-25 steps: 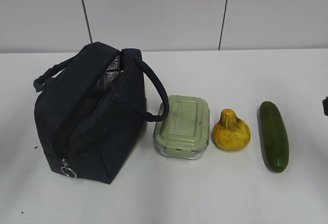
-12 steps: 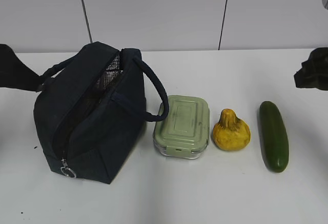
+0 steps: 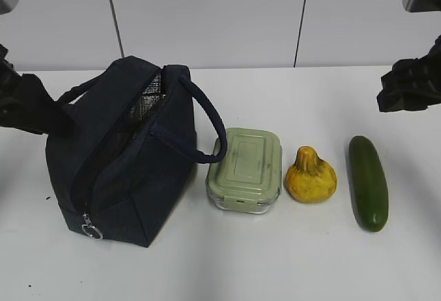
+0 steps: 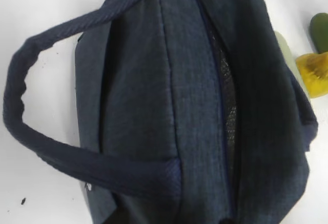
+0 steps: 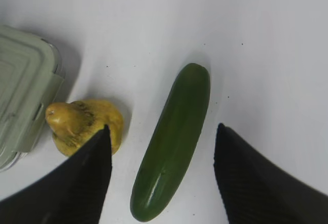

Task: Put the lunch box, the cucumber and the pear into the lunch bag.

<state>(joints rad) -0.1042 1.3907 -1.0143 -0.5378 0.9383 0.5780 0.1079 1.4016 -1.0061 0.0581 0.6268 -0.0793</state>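
Note:
The navy lunch bag (image 3: 131, 163) stands at the left with its top zip open, foil lining showing and its ring pull (image 3: 91, 231) at the front. It fills the left wrist view (image 4: 169, 96). The sage-lidded lunch box (image 3: 245, 169), the yellow pear (image 3: 311, 175) and the dark green cucumber (image 3: 367, 182) lie in a row to its right. My left gripper (image 3: 31, 105) hovers by the bag's left handle, and its fingers are hidden. My right gripper (image 5: 163, 127) is open and empty above the cucumber (image 5: 171, 142), with the pear (image 5: 84, 124) beside its left finger.
The white table (image 3: 289, 260) runs back to a pale panelled wall (image 3: 207, 18). The bag's right handle (image 3: 207, 122) droops towards the lunch box. The right arm (image 3: 410, 87) hangs above the table's far right.
Both arms have come into the exterior view. The left moved in from the left edge to the bag's handle, and the right moved in over the far right. The objects have not moved.

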